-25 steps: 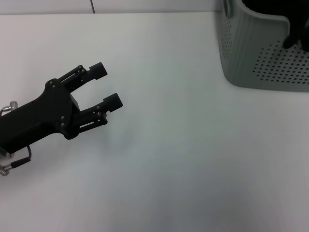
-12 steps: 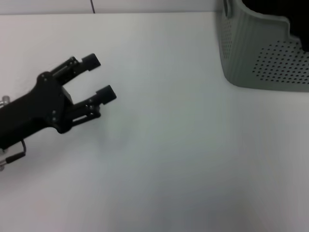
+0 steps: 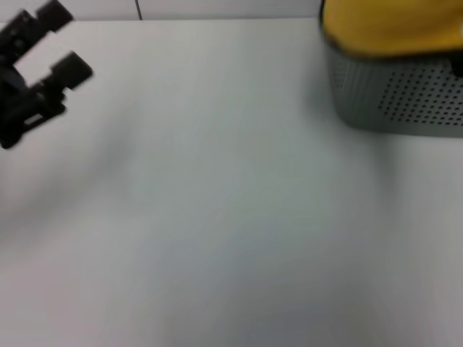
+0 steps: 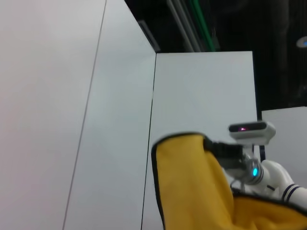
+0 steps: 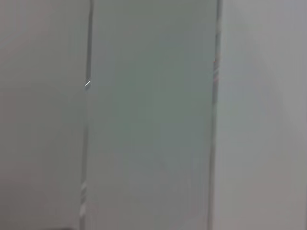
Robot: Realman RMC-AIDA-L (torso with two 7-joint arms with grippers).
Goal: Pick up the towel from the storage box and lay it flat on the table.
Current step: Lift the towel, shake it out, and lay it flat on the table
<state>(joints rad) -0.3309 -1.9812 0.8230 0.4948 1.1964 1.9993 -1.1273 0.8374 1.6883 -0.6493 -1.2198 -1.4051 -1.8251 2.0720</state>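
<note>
The mustard-yellow towel [image 3: 391,25] hangs bunched over the rim of the grey-green storage box [image 3: 405,101] at the far right of the white table [image 3: 231,217]. In the head view whatever holds the towel is out of frame, above the top edge. The left wrist view shows the towel [image 4: 192,187] from afar, its top corner pinched by my right gripper [image 4: 221,149], which is dark on a white wrist. My left gripper [image 3: 65,40] is open and holds nothing, raised at the far left, well away from the box. The right wrist view shows only plain grey panels.
The storage box stands at the table's far right corner. A dark seam [image 3: 138,9] runs down the wall behind the table's back edge.
The towel has come up out of the storage box and now covers its rim. My left gripper has swung away to the far left, still open.
</note>
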